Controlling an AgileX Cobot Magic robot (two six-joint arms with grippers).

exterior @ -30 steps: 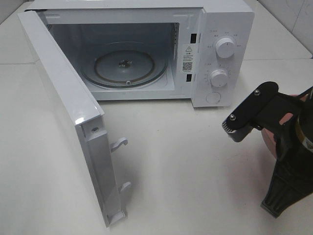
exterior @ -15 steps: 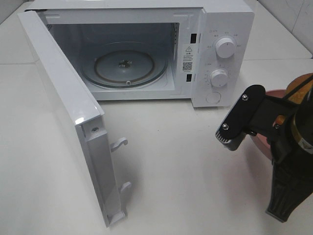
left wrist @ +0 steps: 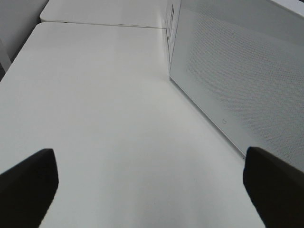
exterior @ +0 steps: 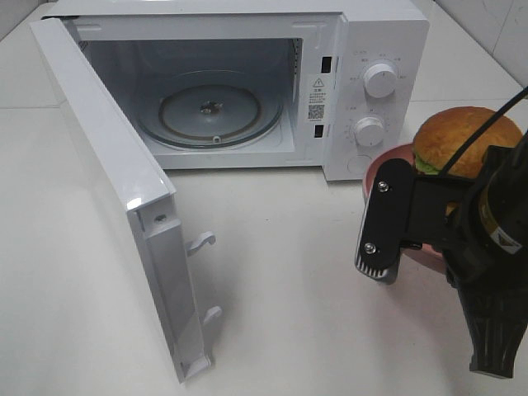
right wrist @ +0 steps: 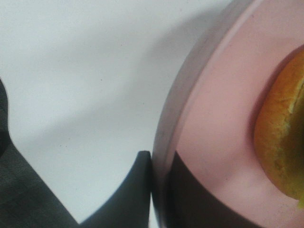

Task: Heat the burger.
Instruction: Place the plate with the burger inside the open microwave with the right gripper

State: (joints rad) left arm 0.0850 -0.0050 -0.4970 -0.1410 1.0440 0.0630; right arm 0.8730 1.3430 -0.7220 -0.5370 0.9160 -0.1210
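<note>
right claw [exterior: 381, 239]: black | two silver screws [exterior: 383, 186] | black cable [exterior: 483, 128]

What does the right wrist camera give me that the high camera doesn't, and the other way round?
Right wrist only: the right gripper closed on the rim of the plate, pinching it from both sides. High camera only: the microwave with its door swung open, the bare glass turntable inside and the two knobs. Both: the pink plate with the burger on it, and the white table.
</note>
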